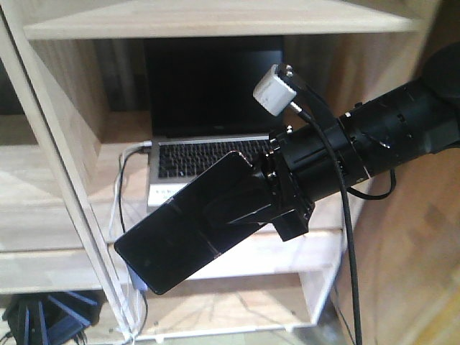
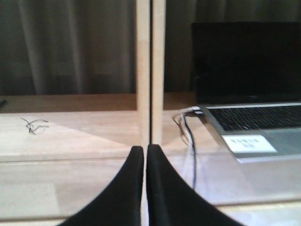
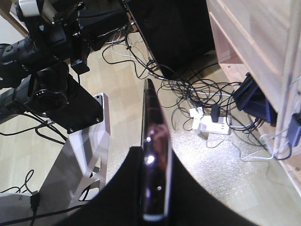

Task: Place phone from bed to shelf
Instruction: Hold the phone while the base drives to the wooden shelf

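Before the shelf (image 1: 215, 25), phone (image 1: 162, 248) in right hand (image 1: 226, 208)

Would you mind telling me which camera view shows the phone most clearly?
The exterior front-facing view: the phone shows its broad black face, tilted, gripped by the right claw in front of the shelf. The right wrist view shows only its thin edge; the left wrist view shows none of it.
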Tool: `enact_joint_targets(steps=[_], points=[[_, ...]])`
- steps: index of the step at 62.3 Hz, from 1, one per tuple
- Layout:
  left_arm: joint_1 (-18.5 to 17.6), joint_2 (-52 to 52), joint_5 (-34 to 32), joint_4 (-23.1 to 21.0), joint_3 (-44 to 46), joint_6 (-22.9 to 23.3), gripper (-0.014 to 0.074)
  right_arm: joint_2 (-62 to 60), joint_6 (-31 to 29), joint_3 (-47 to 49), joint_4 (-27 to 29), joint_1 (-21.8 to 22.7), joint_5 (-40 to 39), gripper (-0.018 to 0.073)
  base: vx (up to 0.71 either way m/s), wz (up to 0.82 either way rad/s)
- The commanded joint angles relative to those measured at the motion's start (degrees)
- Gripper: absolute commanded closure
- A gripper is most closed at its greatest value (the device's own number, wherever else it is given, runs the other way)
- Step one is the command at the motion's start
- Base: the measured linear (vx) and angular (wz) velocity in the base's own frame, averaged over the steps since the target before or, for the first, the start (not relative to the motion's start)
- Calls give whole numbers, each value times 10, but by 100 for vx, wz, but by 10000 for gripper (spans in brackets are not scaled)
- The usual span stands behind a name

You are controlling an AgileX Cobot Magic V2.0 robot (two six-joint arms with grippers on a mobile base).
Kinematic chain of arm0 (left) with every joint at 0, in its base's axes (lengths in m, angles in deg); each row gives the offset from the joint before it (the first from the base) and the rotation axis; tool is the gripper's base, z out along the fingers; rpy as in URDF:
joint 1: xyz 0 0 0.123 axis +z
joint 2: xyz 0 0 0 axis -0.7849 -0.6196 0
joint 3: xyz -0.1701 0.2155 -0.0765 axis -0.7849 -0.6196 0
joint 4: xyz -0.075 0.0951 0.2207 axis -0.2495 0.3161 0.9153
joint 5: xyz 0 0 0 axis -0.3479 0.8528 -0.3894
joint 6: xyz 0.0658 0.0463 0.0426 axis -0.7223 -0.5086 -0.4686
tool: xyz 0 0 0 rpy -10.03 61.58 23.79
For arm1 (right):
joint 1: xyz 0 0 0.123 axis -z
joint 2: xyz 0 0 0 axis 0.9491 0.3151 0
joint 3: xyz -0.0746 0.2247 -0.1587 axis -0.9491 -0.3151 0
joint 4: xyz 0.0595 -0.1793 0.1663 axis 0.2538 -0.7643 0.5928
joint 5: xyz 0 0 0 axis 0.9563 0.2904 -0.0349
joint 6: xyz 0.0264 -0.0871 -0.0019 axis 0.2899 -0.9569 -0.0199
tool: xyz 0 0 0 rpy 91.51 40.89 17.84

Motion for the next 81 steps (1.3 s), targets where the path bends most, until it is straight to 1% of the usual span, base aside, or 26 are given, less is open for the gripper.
enact_joint_targets(steps=[1, 39, 81], points=[[-2, 8, -41, -5, 12, 3, 595, -23, -5, 14, 46, 0, 38, 561, 27, 14], [-2, 8, -41, -5, 12, 3, 595, -23, -5, 14, 46, 0, 38, 561, 20, 6], [-2, 8, -41, -5, 12, 3, 595, -23, -5, 14, 46, 0, 38, 561, 3, 0]])
